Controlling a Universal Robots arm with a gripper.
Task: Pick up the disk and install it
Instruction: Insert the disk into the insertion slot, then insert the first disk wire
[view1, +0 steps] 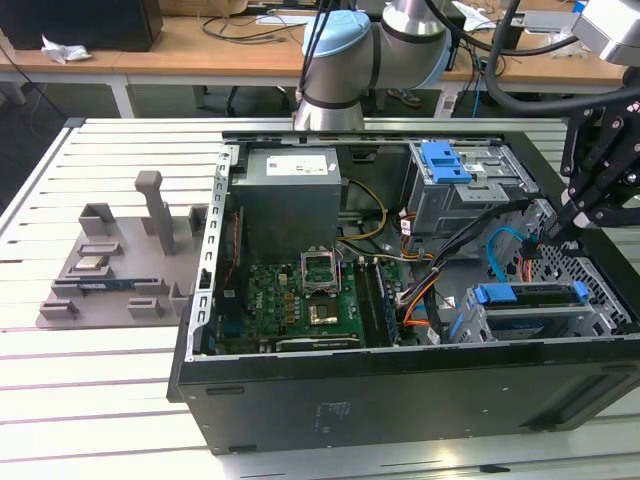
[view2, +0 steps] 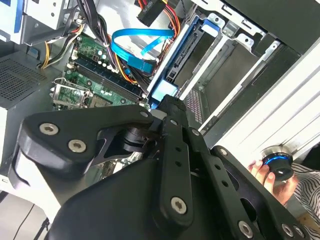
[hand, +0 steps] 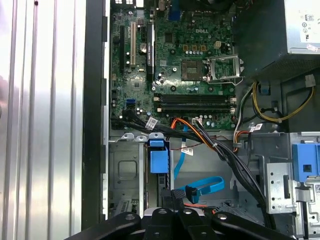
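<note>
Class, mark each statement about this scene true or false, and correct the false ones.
1. The computer case lies open with its motherboard exposed. True.
2. The gripper is at the exterior view's left. False: it is at that view's right, above the case's drive end.
3. A blue flat cable loops inside the case. True.
4. A cooler fan covers the processor socket. False: the socket is bare.
5. The disk lies outside the case. False: it sits, blue rails showing, in a drive bay inside the case.
</note>
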